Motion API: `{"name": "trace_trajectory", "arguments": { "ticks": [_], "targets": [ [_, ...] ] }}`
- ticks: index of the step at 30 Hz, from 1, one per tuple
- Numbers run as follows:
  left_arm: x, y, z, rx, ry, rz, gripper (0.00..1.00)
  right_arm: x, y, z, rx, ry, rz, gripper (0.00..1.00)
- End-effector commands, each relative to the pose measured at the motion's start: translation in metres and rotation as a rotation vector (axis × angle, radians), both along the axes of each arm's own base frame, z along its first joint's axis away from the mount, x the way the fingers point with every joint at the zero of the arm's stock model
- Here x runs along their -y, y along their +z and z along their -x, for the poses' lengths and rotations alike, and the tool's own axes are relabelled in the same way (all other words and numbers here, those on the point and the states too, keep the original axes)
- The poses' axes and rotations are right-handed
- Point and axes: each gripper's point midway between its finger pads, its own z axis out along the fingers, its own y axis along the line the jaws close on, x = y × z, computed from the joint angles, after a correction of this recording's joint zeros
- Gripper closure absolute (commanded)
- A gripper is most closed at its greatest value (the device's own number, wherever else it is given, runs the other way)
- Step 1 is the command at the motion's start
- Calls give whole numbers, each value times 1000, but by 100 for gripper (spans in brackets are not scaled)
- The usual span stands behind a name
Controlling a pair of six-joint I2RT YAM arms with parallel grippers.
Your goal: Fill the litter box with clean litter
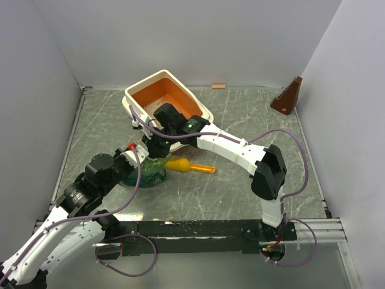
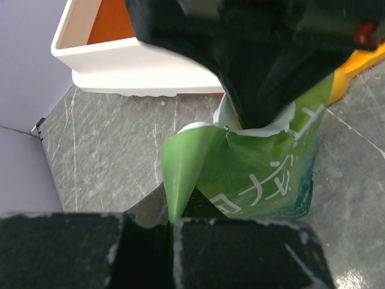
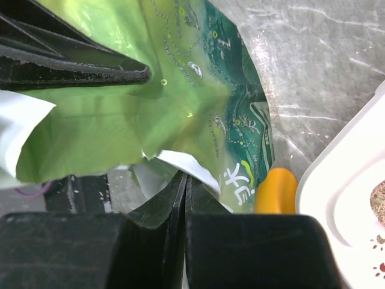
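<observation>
Your left gripper [image 2: 171,241] and right gripper [image 3: 185,241] each have their fingers pinched on the mouth of the crinkled green plastic bag [image 1: 144,171]. Spread the mouth evenly, I'd judge, then tip it toward the cream-rimmed, orange-walled plastic litter box [image 1: 147,80] close behind, which holds only a little pale grainy litter [image 3: 379,205].

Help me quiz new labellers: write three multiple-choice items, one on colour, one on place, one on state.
1. The inner walls of the litter box are: A blue, B orange, C black.
2. The yellow-orange scoop lies: A inside the litter box, B on the table beside the green bag, C in an arm's jaws.
3. Both arms' jaws are: A wide open, B shut on the scoop, C shut on the green bag.
Key: B, orange shows inside the cream rim; B, the top view shows it by the bag; C, each wrist view shows bag film pinched.
</observation>
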Motion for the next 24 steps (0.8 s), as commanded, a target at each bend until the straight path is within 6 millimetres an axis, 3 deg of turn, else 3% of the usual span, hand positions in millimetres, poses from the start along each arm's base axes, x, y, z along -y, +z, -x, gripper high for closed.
{"name": "trace_trajectory", "arguments": {
  "ticks": [1,5,7,10,12,14,22,24],
  "targets": [
    [23,62,-9,147,-47,177,99,2,-33,-3,19,54,57,100],
    [26,60,-12,146,-50,183,99,7,-55,8,-21,112,93,100],
    [26,57,-13,141,-47,179,99,8,-58,12,-22,136,88,95],
    [26,56,-12,143,-48,176,99,10,-59,21,-22,188,77,73],
    [26,56,-12,144,-51,174,99,12,-55,29,-36,250,72,49],
    [26,55,-10,142,-58,173,99,12,-47,38,-42,314,46,37],
    [24,59,-7,156,-63,175,99,18,-8,64,-79,488,-42,26],
    [24,60,-7,158,-66,177,99,18,-7,59,-66,467,-22,24]
  ]
}}
